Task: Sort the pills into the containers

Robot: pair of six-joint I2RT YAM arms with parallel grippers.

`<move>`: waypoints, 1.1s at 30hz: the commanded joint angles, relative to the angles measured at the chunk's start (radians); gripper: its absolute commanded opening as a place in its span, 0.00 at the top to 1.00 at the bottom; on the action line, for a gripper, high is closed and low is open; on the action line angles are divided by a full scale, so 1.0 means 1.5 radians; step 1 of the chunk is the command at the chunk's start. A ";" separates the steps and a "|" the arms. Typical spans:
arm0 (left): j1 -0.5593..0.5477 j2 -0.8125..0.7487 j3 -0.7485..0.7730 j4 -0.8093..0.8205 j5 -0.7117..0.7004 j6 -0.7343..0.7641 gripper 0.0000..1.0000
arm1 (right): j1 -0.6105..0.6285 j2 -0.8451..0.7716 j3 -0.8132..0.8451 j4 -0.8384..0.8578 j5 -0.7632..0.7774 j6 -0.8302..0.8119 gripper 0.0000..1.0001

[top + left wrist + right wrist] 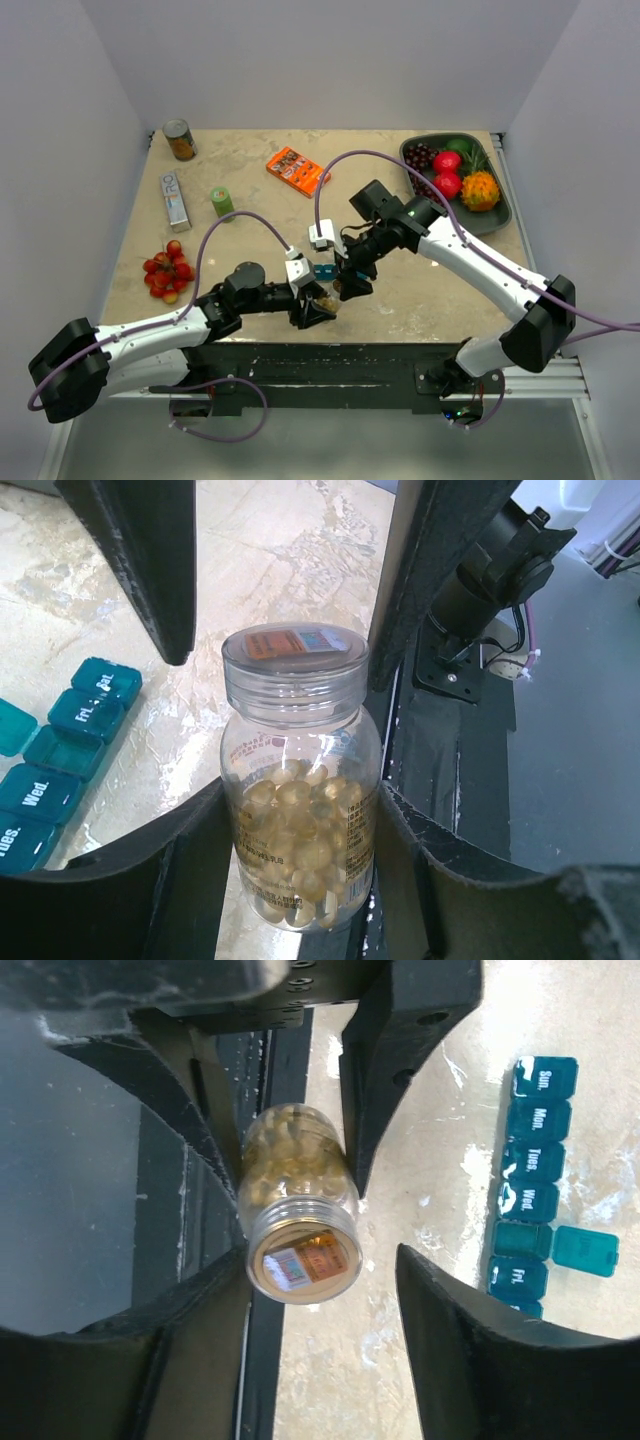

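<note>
My left gripper point(300, 880) is shut on a clear bottle point(300, 810) full of golden pills, held cap up by its lower body near the table's front edge. The clear cap point(303, 1260) with an orange label is on. My right gripper point(335, 1310) stands open around the cap: one finger is close against it, and the other finger point(470, 1340) stands apart with table showing between. The teal containers point(530, 1180) lie in a row on the table beside the bottle, one lid point(585, 1250) flipped open. In the top view both grippers meet at the bottle point(328, 300).
A can point(180, 140), a white box point(175, 200), a green cylinder point(221, 201) and cherry tomatoes point(168, 272) sit at the left. An orange box point(298, 170) lies at the back. A dark fruit tray point(500, 225) is at the right.
</note>
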 commanded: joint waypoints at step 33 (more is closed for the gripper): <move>0.006 -0.012 0.013 0.015 0.122 -0.024 1.00 | -0.009 -0.006 0.113 -0.118 -0.100 -0.341 0.80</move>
